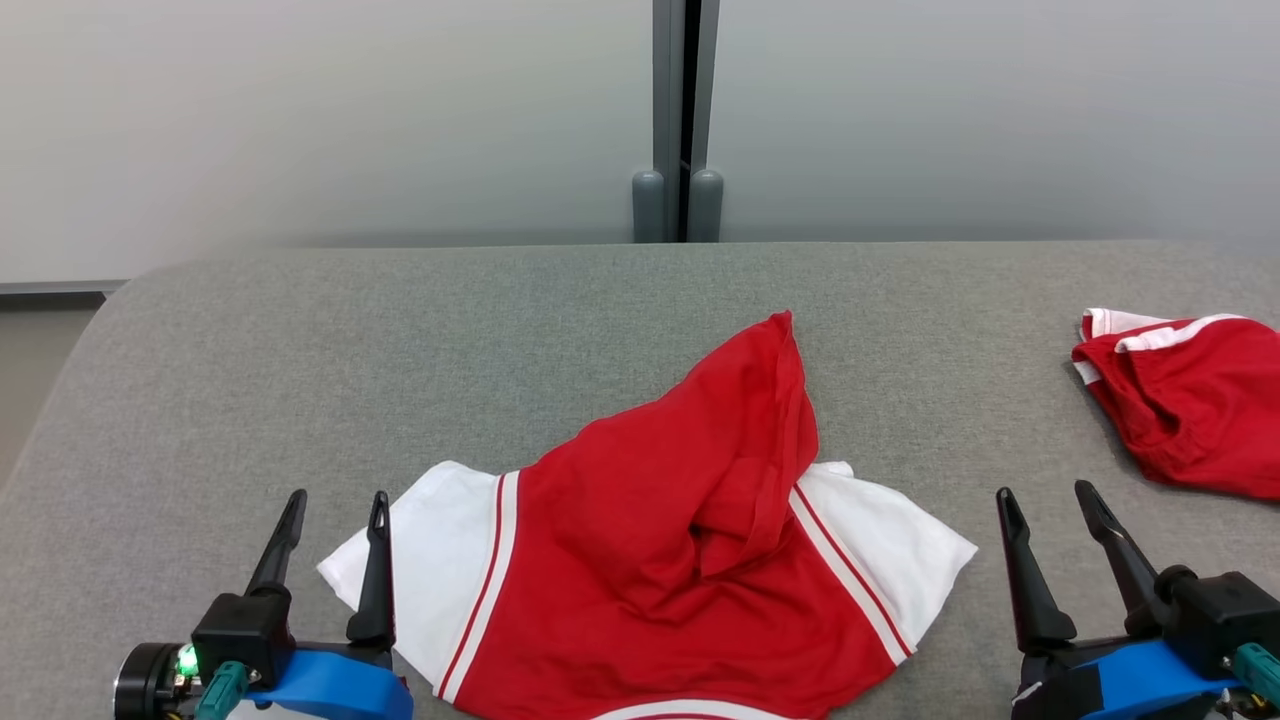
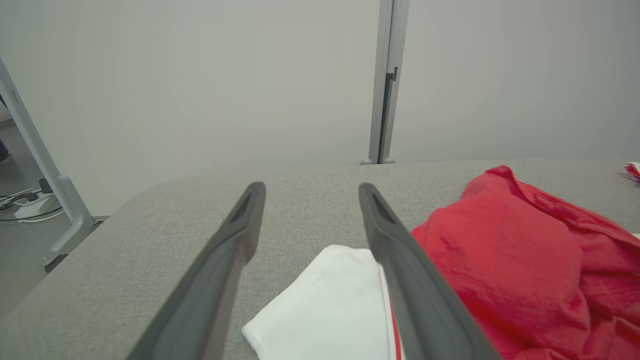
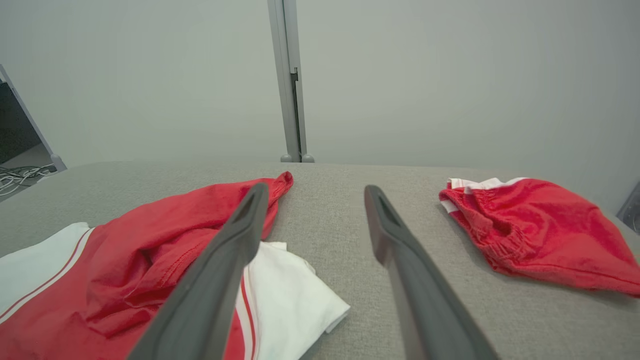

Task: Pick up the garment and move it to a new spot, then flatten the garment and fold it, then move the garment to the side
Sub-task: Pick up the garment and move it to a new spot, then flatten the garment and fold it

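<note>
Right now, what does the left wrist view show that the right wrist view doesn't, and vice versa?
Left wrist's own: the left end effector, open, a white sleeve seen between its fingers. Right wrist's own: the right end effector, open over bare table, and the shirt's other sleeve. Shared: the red shirt, the wall post, and a second red garment, just a sliver at the left wrist view's edge.

Left end effector (image 2: 310,200) spread above garment (image 2: 500,260), empty.
</note>
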Controlling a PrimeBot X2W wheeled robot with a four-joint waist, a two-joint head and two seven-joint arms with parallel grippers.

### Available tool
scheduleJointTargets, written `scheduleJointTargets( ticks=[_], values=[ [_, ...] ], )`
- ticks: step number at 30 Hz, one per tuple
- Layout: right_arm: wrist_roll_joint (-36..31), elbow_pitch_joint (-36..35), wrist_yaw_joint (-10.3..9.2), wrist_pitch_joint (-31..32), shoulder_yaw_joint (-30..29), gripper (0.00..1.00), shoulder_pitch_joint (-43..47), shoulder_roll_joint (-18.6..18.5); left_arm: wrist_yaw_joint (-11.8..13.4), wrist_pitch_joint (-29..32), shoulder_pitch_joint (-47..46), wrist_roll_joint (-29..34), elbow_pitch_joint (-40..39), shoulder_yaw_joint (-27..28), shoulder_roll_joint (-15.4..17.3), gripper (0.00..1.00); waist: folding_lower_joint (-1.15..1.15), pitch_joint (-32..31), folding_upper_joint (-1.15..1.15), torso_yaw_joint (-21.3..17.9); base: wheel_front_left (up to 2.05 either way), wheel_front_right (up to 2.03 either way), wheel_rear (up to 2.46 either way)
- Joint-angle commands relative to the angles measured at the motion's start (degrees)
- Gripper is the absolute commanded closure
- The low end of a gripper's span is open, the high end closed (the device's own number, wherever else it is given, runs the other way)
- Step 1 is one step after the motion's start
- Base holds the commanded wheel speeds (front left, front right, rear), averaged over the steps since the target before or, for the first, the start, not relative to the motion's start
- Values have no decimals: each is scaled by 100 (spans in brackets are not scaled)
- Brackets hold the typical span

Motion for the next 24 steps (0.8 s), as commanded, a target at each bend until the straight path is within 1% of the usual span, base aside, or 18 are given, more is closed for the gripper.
scheduleJointTargets(
  ticks=[1,18,24],
  values=[
    [31,-21,1,11,-12,0,90,-12,15,2,38,-4,-12,-4,29,0,1,-33,0,-33,0,0,0],
    [112,-57,2,14,-41,0,96,-11,54,27,-28,-3,-60,-126,75,0,1,-24,0,-67,0,0,0],
    [67,-46,2,34,-136,0,-63,-11,47,11,-198,27,-85,-163,56,0,1,155,0,15,0,0,0]
  ],
)
